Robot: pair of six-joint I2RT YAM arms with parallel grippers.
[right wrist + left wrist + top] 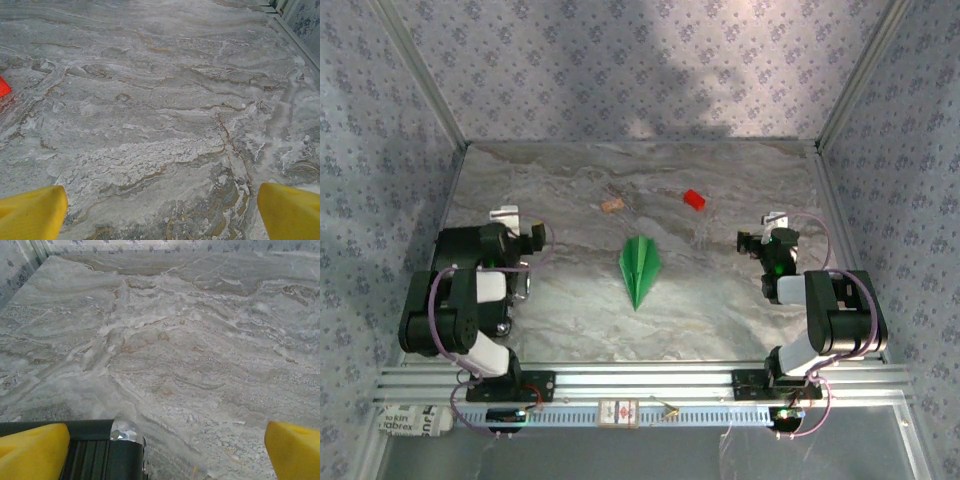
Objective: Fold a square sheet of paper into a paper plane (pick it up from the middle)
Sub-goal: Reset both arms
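Observation:
The paper plane point(640, 268), a narrow bright green dart with a centre crease, lies flat at the middle of the marble table, its tip toward the near edge. The square sheet of paper shows here only as this folded shape. My left gripper point(510, 222) is drawn back at the left, well away from the plane. It stands open point(167, 442), with yellow fingertips point(35, 450) wide apart partly over a black ridged case and partly over marble. At the right, also apart from the plane, my right gripper point(772, 225) stands open point(160, 202) with nothing between its fingertips point(290, 210).
A small red block point(694, 200) lies behind the plane to the right, its corner at the left edge point(2, 86) of the right wrist view. A tiny tan cork-like piece point(613, 205) sits behind the plane to the left. Patterned walls point(640, 70) enclose the table.

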